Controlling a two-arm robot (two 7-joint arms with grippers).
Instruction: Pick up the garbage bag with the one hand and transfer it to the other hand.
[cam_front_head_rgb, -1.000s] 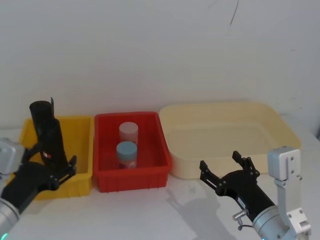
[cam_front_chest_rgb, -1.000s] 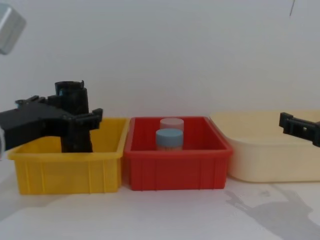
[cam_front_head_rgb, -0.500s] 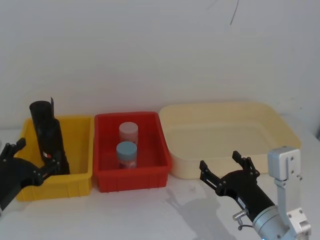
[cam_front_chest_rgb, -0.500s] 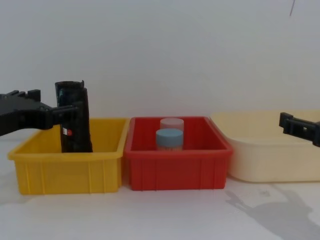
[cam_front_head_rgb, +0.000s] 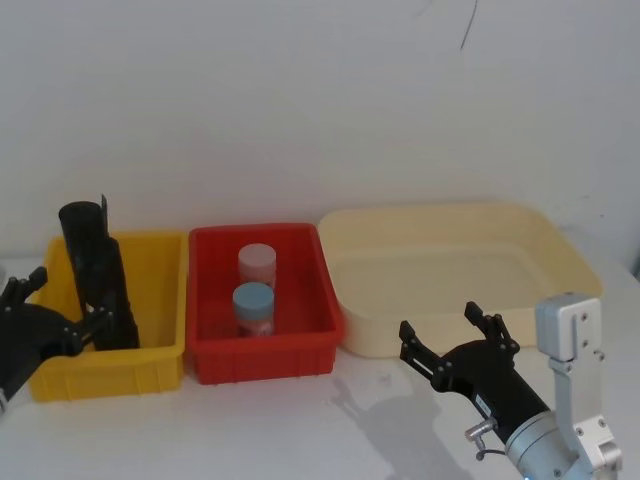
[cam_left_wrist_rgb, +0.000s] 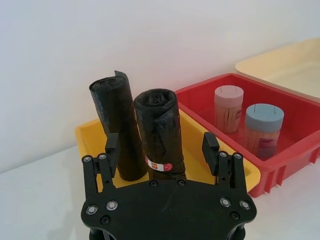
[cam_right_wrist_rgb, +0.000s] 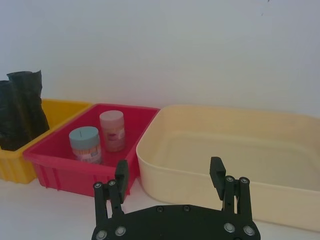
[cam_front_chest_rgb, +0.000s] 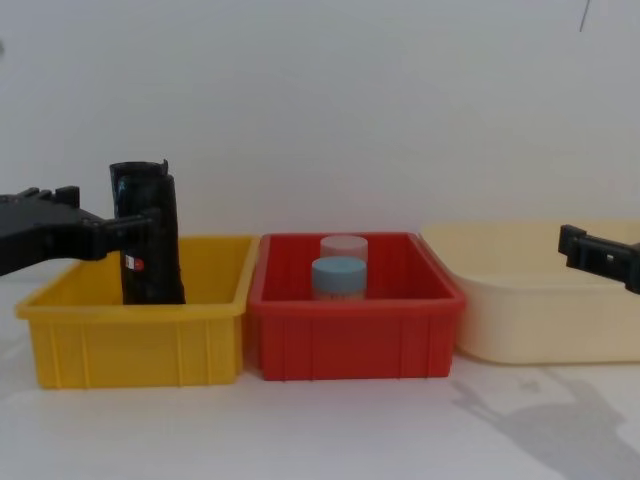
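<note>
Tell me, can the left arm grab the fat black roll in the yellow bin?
Probably yes: the left gripper faces the garbage bag with open fingers and nothing between; the slimmer roll stands close beside it.

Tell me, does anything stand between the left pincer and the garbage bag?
Nothing visible does. The bag stands straight ahead of the open left pincer; the slimmer roll stands beside it, not in front.

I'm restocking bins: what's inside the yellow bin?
Two upright black rolls stand in the yellow bin: the thick garbage bag and a slimmer roll beside it. The floor beneath them is hidden.
</note>
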